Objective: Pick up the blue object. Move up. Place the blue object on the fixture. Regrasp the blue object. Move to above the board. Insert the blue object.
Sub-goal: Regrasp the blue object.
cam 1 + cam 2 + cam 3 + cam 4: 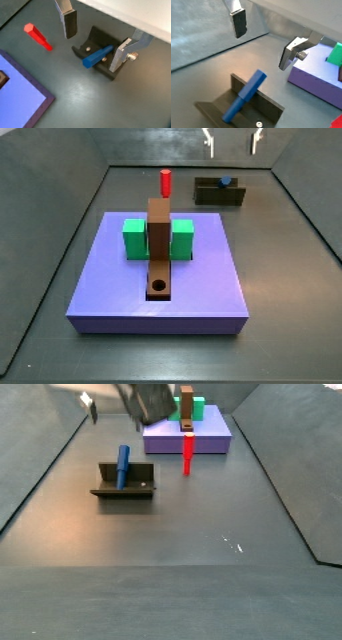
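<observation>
On the fixture, blue peg leans tilted in the notch, clear in both wrist views. Gripper hangs above it, jaws wide apart, nothing between fingers. Red peg stands on the floor between fixture and lavender board, which carries green block and brown bar.

The gripper hangs above the floor, its two fingers flat silver plates faced with dark pads. One plate widens into a bent silver bracket with a small round screw head at its side. In a side view the gripper shows only as two pale prongs.
</observation>
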Controlling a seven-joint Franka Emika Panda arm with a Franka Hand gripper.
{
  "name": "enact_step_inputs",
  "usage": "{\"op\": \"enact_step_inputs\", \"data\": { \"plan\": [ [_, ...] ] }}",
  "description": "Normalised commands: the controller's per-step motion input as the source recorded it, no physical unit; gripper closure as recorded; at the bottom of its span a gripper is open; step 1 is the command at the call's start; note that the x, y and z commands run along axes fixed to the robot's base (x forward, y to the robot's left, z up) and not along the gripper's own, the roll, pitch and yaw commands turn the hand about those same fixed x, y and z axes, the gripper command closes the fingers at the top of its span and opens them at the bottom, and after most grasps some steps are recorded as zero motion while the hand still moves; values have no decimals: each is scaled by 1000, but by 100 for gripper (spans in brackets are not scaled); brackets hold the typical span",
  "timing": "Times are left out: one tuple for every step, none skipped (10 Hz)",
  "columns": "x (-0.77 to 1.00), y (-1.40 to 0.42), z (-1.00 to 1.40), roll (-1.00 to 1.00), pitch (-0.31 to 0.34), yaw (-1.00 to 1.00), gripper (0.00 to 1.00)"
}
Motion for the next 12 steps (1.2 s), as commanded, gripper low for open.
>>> {"op": "enact_step_inputs", "data": {
  "plan": [
    [0, -91, 63, 1000, -131, 154, 0],
    [51, -71, 57, 1000, -63, 237, 0],
    [57, -69, 49, 1000, 0, 271, 0],
    [0, -80, 14, 1000, 29, 269, 0],
    [0, -74, 17, 1000, 100, 280, 0],
    [0, -66, 17, 1000, 117, 291, 0],
    [0, -54, 17, 1000, 123, 306, 0],
    [0, -46, 14, 1000, 117, 311, 0],
    [0, -37, 14, 1000, 114, 317, 0],
    [0, -37, 14, 1000, 109, 317, 0],
    [0, -40, 14, 1000, 103, 317, 0],
    [0, -37, 20, 1000, 80, 314, 0]
  ]
}}
